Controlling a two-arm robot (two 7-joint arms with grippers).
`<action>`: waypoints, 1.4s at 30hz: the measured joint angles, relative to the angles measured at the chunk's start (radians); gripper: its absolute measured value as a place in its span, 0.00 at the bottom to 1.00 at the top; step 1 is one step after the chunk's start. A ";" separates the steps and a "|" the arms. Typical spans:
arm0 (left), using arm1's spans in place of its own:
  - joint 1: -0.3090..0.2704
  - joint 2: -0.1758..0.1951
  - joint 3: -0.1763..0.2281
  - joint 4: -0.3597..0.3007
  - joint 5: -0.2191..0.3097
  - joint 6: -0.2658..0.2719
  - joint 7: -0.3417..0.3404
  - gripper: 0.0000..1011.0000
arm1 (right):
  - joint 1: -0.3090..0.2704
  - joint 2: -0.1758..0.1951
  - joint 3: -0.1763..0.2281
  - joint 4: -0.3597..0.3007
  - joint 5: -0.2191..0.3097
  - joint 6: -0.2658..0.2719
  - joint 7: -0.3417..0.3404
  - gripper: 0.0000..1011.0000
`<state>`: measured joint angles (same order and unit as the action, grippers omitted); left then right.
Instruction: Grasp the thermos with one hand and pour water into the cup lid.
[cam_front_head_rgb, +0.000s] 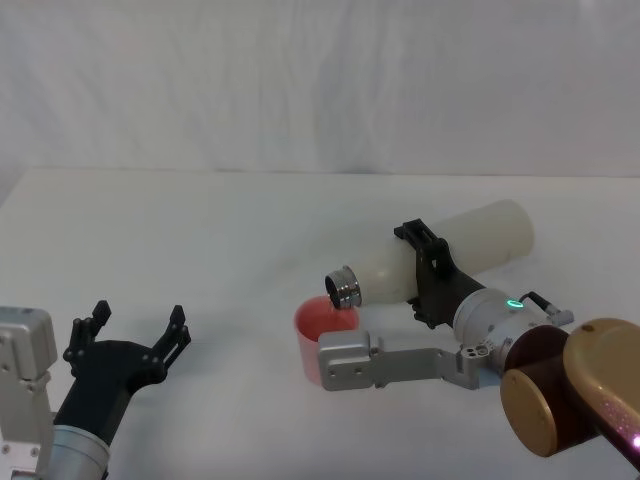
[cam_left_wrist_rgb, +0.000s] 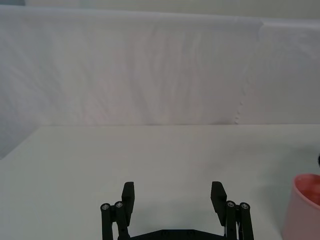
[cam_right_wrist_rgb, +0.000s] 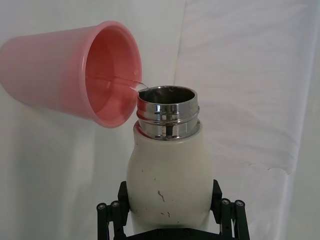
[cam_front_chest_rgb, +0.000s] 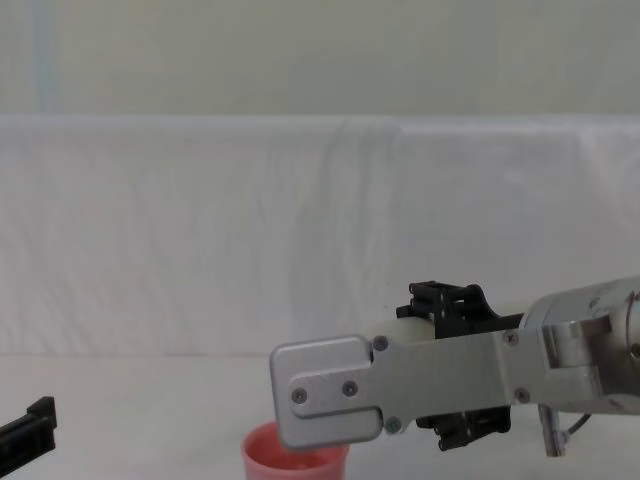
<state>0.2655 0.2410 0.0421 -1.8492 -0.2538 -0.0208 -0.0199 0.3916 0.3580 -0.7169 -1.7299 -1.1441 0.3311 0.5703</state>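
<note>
Right gripper (cam_front_head_rgb: 432, 272) clamps the thermos (cam_front_head_rgb: 455, 252) at mid-body: matte cream shell, tipped near level, polished steel threaded neck over the cup lid (cam_front_head_rgb: 320, 335). Thin water stream runs from the neck into the smooth pink plastic lid, which stands on the white table (cam_front_head_rgb: 200, 230). Left gripper (cam_front_head_rgb: 135, 335) rests low at the left, jaws spread wide, holding nothing, well apart from the lid; open tabletop lies between.

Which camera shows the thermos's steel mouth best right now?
Right wrist view: the tall cream-white thermos's shiny steel neck faces the camera, a thin stream entering the small pink plastic cup. Head view shows the mouth small, sideways. In the chest view an arm plate blocks it.
</note>
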 joint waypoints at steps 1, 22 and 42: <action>0.000 0.000 0.000 0.000 0.000 0.000 0.000 0.99 | 0.000 0.000 0.000 0.000 0.000 0.000 0.000 0.95; 0.000 0.000 0.000 0.000 0.000 0.000 0.000 0.99 | 0.001 -0.001 0.001 -0.001 -0.009 0.002 0.010 0.95; 0.000 0.000 0.000 0.000 0.000 0.000 0.000 0.99 | 0.009 -0.004 -0.006 0.004 -0.017 0.004 0.025 0.95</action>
<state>0.2655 0.2410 0.0421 -1.8492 -0.2538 -0.0208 -0.0199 0.4007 0.3540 -0.7226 -1.7263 -1.1613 0.3349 0.5948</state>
